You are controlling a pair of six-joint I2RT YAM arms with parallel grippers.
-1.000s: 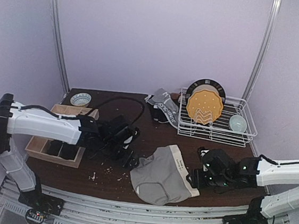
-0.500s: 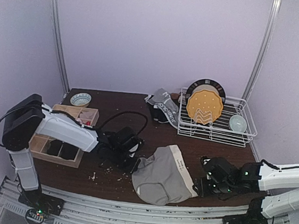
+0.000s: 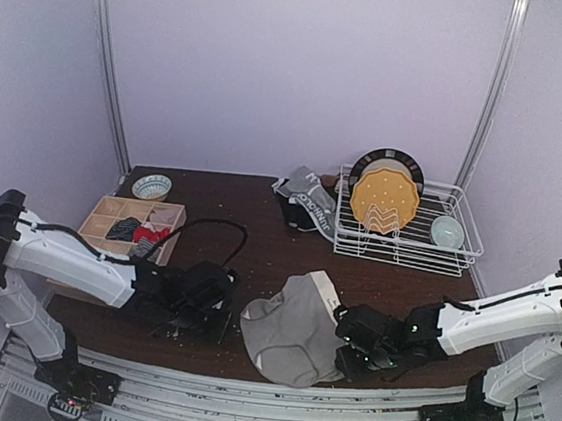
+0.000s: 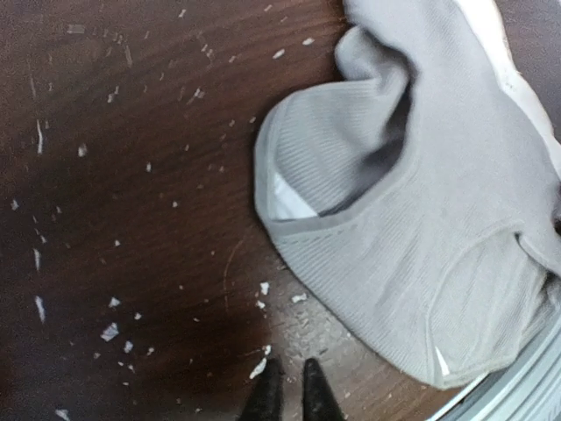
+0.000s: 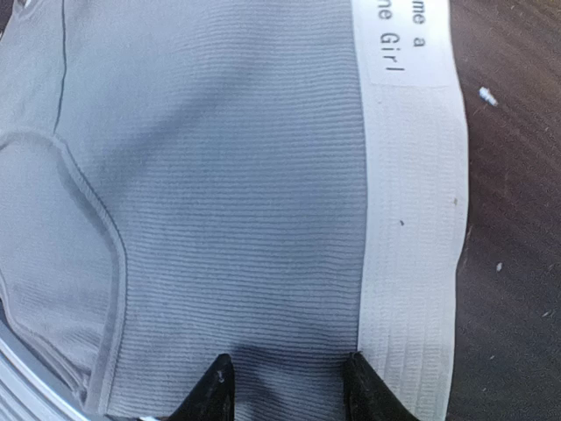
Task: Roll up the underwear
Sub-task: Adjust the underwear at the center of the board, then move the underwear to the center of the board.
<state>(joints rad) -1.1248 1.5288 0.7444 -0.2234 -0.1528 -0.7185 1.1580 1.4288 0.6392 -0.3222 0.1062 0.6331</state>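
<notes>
Lower centre of the top view: grey briefs (image 3: 293, 334) spread on the dark tabletop (image 3: 258, 238) near its front edge, white waistband to the right, left side rumpled. Low over the cloth, beside the waistband, right hand (image 5: 289, 386): fingers spread, pinching nothing. Left of the briefs and apart from them, left hand (image 4: 289, 399): fingertips nearly pressed together, empty, above crumb-strewn wood. Upper centre, farther back: bunched grey and black briefs (image 3: 304, 201) just beside a wire rack (image 3: 458, 251).

High rear view looks down; wrist views (close up) share the underwear (image 3: 288, 332).
</notes>
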